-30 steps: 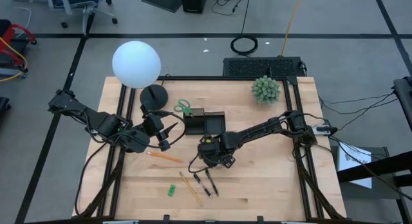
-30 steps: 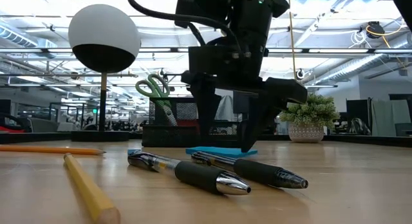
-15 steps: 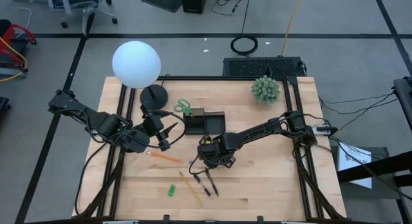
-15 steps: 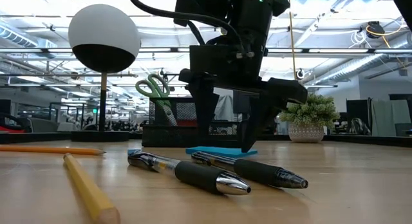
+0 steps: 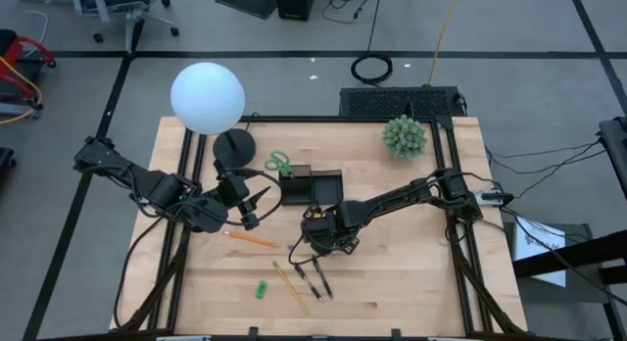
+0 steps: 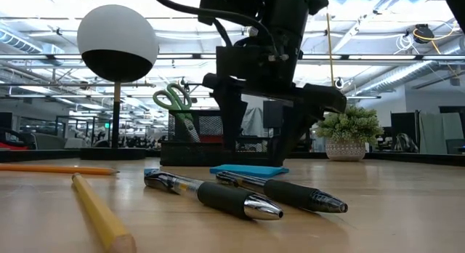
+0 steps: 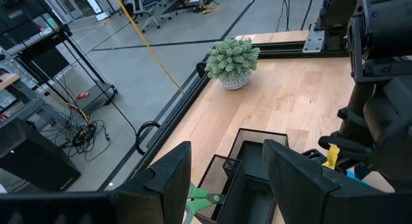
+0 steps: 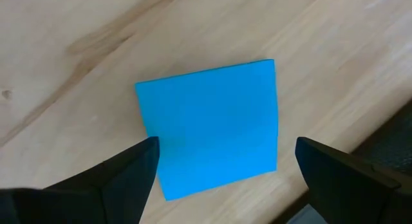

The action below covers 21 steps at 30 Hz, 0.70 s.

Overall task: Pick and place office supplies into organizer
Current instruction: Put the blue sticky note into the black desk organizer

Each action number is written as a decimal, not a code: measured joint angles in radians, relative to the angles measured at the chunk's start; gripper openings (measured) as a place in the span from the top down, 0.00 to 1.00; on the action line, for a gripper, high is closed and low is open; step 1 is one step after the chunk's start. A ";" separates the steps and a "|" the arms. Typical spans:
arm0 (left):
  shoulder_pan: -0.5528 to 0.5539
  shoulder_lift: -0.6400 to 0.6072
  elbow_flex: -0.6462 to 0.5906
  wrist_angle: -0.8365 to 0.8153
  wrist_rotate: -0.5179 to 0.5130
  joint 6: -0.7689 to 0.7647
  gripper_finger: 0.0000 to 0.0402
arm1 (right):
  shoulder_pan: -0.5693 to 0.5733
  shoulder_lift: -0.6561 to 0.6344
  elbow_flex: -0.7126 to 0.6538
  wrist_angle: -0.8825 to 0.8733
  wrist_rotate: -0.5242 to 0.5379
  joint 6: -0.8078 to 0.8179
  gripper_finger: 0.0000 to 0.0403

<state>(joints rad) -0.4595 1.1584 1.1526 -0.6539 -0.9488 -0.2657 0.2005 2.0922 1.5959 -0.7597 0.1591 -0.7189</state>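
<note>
Pale wooden tabletop (image 5: 411, 282) bears the blue sticky pad (image 8: 209, 126), straddled by the right end effector (image 8: 225, 169), fingers spread wide.

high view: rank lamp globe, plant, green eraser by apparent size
1. Lamp globe, largest, though it stands higher and so nearer the camera.
2. Plant.
3. Green eraser, smallest by far.

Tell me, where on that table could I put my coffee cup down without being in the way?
The bare wood below the plant, right of the right gripper, is free, as is the near-left corner beside the green eraser. The middle is crowded: organizer, sticky pad, pens, pencils and both arms.
</note>
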 joint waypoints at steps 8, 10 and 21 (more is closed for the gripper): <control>0.000 0.000 0.000 0.000 0.000 0.000 0.51 | 0.000 0.000 0.000 -0.030 -0.002 -0.013 0.12; 0.000 0.000 0.000 0.000 0.000 0.000 0.51 | 0.002 0.000 0.000 -0.030 -0.002 -0.004 0.12; 0.000 0.000 0.000 0.000 0.000 0.000 0.51 | 0.032 0.000 0.000 0.095 -0.003 0.010 0.12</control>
<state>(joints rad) -0.4595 1.1584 1.1526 -0.6544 -0.9489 -0.2657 0.2325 2.0922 1.5963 -0.6650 0.1558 -0.7094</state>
